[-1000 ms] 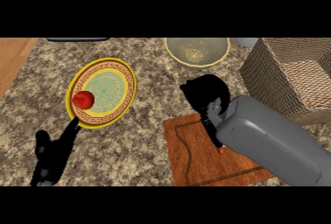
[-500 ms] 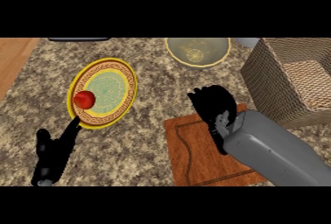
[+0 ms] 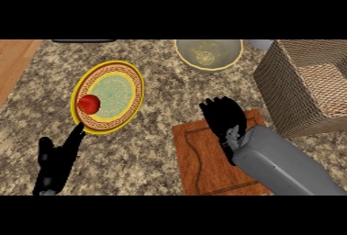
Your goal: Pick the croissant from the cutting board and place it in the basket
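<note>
Two black hands over the counter, right hand (image 3: 224, 117) above the cutting board (image 3: 203, 170), open or clamped cannot be told, croissant hidden from view, basket (image 3: 305, 87) to its right, left hand (image 3: 58, 158) resting open, plate (image 3: 112, 96) with a red ball (image 3: 89, 104) just beyond it.
</note>
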You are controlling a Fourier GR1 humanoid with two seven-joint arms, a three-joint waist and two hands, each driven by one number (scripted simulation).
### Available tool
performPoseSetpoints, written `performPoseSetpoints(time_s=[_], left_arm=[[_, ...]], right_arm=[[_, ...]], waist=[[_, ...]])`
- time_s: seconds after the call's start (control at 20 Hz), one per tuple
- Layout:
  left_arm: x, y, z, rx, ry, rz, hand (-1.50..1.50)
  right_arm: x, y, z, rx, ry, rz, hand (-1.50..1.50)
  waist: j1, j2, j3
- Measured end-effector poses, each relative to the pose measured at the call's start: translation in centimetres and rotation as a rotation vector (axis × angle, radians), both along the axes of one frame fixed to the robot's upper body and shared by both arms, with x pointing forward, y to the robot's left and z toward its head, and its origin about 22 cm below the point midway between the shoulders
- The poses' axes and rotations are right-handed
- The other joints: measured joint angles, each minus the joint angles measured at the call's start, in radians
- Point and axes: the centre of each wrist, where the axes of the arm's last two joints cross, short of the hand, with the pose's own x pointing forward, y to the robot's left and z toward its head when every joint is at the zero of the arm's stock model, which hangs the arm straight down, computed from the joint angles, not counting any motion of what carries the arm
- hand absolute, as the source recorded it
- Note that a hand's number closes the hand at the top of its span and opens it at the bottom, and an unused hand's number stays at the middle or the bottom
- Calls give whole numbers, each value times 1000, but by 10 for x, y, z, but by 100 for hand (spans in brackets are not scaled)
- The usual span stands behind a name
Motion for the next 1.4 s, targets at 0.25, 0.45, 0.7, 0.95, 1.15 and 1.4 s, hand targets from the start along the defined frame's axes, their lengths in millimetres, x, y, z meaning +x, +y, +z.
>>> performPoseSetpoints(time_s=[0.25, 0.45, 0.7, 0.95, 1.15, 1.4], left_arm=[[-2, 0, 0, -2, -1, -8, 0], [-2, 3, 1, -10, 5, -5, 0], [0, 3, -2, -12, 7, -6, 0], [-1, 4, -1, -11, 7, -10, 0], [-4, 7, 0, -12, 0, -10, 0], [-3, 3, -1, -10, 4, -2, 0]], right_arm=[[10, -1, -15, -17, 5, -10, -150], [14, -13, -23, -63, 26, -21, -150], [10, -13, -42, -106, 43, -33, -150], [14, -23, -44, -98, 45, -34, -150], [14, -25, -56, -98, 42, -33, -150], [5, -25, -65, -96, 40, -34, 150]], waist=[[3, 1, -1], [1, 1, -1], [-1, 0, 0], [-1, -1, 1], [1, 0, 0], [-3, -1, 0]])
